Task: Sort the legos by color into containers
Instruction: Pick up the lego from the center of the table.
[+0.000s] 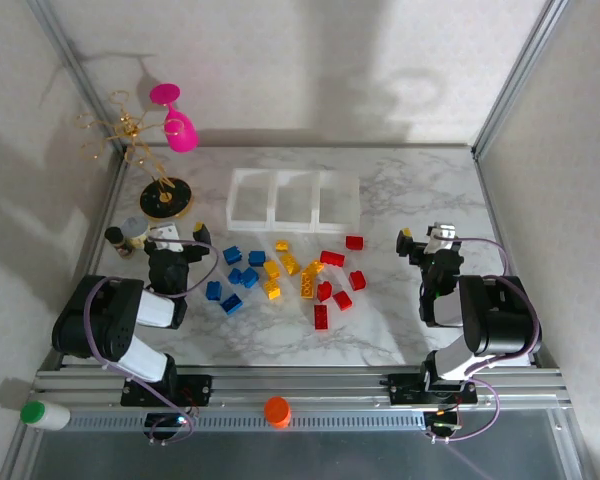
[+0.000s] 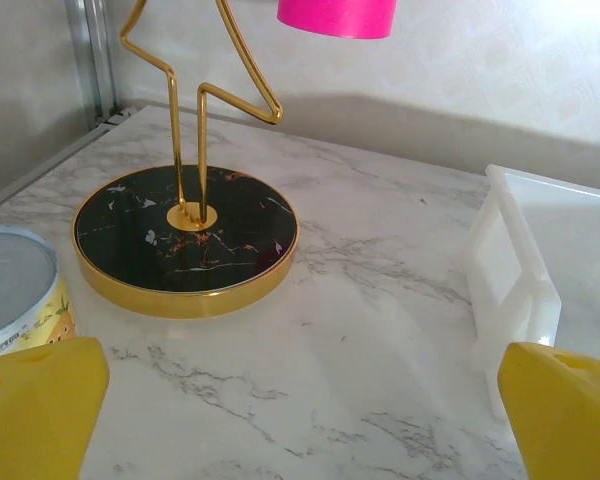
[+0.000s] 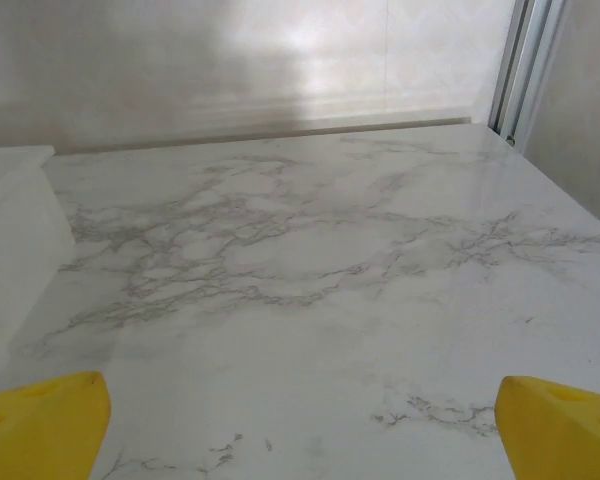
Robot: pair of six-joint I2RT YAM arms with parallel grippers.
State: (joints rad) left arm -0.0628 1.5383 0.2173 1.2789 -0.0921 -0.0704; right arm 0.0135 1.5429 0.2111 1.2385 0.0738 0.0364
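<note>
The left gripper (image 1: pixel 158 236) and right gripper (image 1: pixel 427 238) stand wide open, holding nothing. The legos (image 1: pixel 280 275) lie scattered on the tabletop (image 1: pixel 410 190), near the containers (image 1: pixel 294 222).

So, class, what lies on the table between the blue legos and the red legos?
The yellow legos lie scattered between the blue legos and the red legos, as the top view shows.

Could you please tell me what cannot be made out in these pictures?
- Top view: legos too small to count studs.
- Left wrist view: containers cut by right edge; tin label cut by left edge.
- Right wrist view: containers blurred, cut by left edge.
</note>
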